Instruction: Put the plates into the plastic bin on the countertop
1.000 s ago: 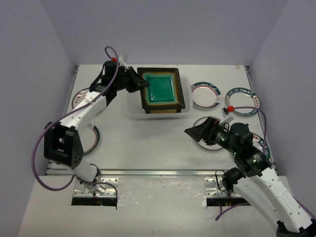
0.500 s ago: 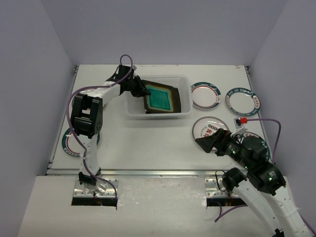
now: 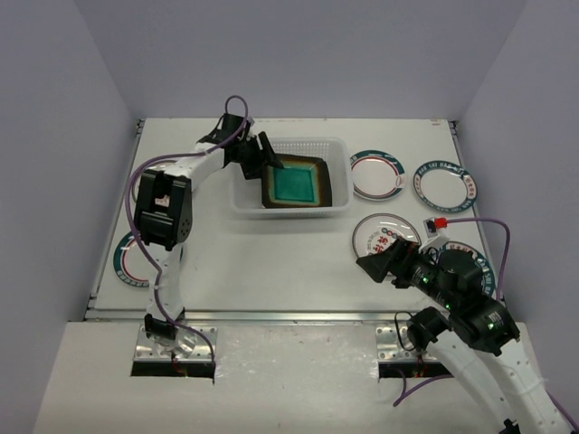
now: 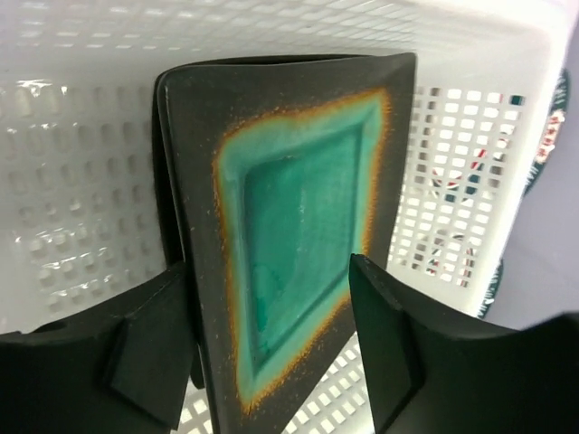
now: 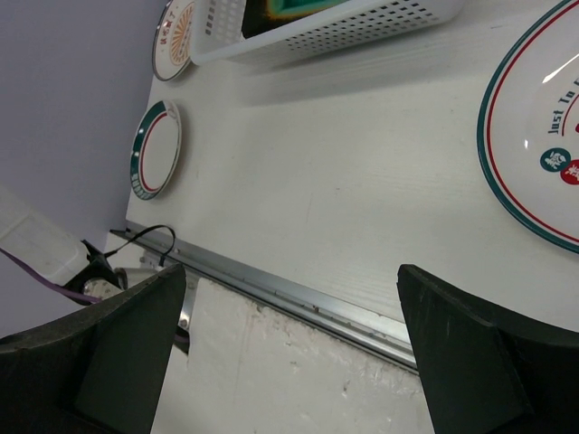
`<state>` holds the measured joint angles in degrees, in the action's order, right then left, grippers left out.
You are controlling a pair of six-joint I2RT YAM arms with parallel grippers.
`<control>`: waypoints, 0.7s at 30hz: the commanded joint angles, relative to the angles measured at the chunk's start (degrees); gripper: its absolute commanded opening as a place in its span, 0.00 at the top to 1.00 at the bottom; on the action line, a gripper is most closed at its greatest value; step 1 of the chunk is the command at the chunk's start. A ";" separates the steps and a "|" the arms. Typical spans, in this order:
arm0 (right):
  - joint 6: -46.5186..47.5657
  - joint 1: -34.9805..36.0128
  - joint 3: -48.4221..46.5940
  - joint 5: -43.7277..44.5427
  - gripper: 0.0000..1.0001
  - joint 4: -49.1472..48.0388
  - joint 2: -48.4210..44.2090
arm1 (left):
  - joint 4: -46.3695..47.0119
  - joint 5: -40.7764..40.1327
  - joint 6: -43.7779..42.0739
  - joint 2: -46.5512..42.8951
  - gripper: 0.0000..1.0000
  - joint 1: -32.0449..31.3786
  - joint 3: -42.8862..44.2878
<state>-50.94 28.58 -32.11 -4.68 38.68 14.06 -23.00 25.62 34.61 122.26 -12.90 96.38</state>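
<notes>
A square teal plate [image 3: 297,185] with a dark rim lies tilted in the white mesh plastic bin [image 3: 336,152]. My left gripper [image 3: 267,161] stands open at the bin's left end. In the left wrist view, the left gripper [image 4: 270,271] straddles the teal plate [image 4: 298,226]; the right finger is clear of it. A second dark rim [image 4: 163,181] shows behind the plate. My right gripper [image 3: 373,265] is open and empty near the countertop's metal front edge [image 5: 298,303]. Round white plates [image 3: 375,174] [image 3: 443,185] [image 3: 386,235] lie right of the bin.
Another round plate [image 3: 136,258] lies at the left behind the left arm; the right wrist view shows it [image 5: 156,149] and one more plate [image 5: 172,36] beyond it. A teal-rimmed plate [image 5: 534,136] lies right of the right gripper. Purple cables trail from both arms.
The left gripper has brought the teal plate down into the bin and opened its jaws. The right gripper has drawn back a little toward the front edge.
</notes>
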 commanded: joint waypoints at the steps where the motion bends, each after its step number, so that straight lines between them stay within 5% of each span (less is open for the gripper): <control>1: 0.58 -0.37 0.30 0.06 0.01 -1.41 0.64 | -3.38 -7.37 -3.52 0.34 0.32 -1.54 5.56; 16: 1.10 -0.45 -0.32 -0.06 0.01 -1.50 1.14 | -14.00 -23.26 -6.76 4.21 0.11 -7.67 14.36; 17: 1.19 -0.37 -0.32 -0.06 0.01 -1.50 1.14 | -14.10 -24.47 -7.11 3.68 0.00 -7.93 14.45; 21: 1.45 -0.37 -0.12 -0.03 0.01 -1.62 1.75 | -15.96 -28.34 -8.35 0.88 0.00 -8.66 15.27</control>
<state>-50.53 28.56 -31.92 -5.02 38.68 14.76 -37.78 2.64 27.96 128.25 -20.83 108.64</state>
